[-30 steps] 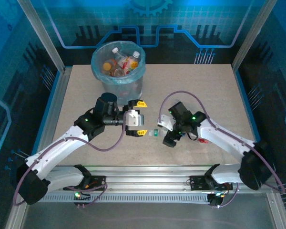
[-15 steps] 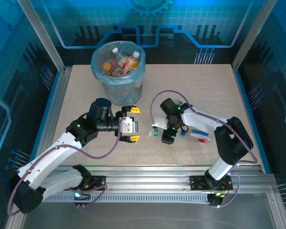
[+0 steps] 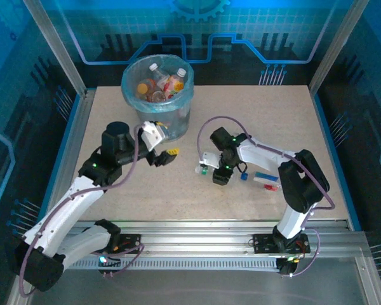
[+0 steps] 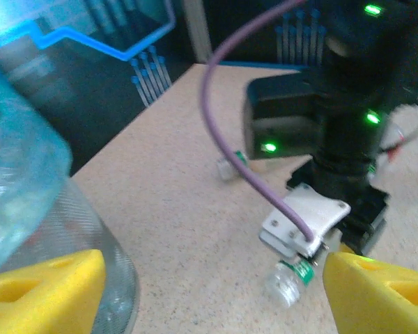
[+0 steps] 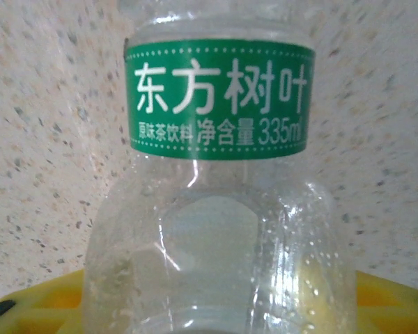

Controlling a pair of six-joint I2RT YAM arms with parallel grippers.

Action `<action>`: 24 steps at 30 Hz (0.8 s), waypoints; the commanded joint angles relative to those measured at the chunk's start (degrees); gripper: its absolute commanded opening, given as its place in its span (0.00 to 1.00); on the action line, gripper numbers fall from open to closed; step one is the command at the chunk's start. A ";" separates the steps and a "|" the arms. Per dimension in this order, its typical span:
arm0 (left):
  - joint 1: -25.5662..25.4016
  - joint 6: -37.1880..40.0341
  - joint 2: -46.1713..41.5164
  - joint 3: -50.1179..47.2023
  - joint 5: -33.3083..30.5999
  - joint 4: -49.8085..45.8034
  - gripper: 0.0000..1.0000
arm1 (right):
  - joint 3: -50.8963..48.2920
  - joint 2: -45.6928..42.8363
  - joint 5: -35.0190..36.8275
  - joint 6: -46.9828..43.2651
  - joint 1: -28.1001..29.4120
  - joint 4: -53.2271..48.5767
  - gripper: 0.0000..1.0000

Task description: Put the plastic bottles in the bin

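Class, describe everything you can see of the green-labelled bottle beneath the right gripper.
The green-labelled bottle is small, clear plastic, seemingly empty, with droplets inside. Its green band carries white Chinese print. It lies on its side on the speckled table, near the middle. The right gripper straddles it, yellow fingers either side; whether they press it is unclear.

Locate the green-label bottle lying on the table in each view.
Top external: green-label bottle lies mid-table, right of the bin and nearer the arm bases.
Left wrist: bottle low and right of centre, lying beneath the other arm's wrist.
Right wrist: bottle spans the frame centre, green label in the upper half.
Shared landmark: the speckled beige table under it in all three.
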 commanded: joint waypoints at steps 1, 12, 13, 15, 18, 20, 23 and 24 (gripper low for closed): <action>1.35 -18.39 2.57 6.88 -8.48 3.09 0.82 | 2.02 -5.45 -6.08 2.46 -0.26 -1.00 0.56; 6.11 -49.85 16.97 20.34 7.50 -1.59 0.79 | -2.47 -20.39 -26.42 13.95 -3.42 14.16 0.56; 6.04 -50.56 17.81 20.77 9.67 -1.22 0.79 | -2.39 -21.18 -27.59 14.82 -3.39 14.92 0.56; 5.73 -51.48 19.49 21.52 14.27 -0.84 0.80 | -2.67 -23.09 -29.65 17.08 -3.41 17.33 0.56; 4.04 -50.18 20.87 22.25 16.86 -2.17 0.80 | -3.18 -25.58 -30.90 20.88 -3.41 21.11 0.56; 2.17 -47.78 21.46 22.93 17.24 -4.18 0.80 | -2.53 -26.10 -32.12 22.06 -3.41 21.59 0.57; -0.36 -46.08 22.12 23.61 17.65 -5.42 0.80 | -0.47 -25.90 -31.83 22.10 -3.41 18.98 0.57; -0.74 -46.16 22.33 23.56 17.57 -5.28 0.80 | -0.05 -25.91 -31.39 22.05 -3.42 18.25 0.57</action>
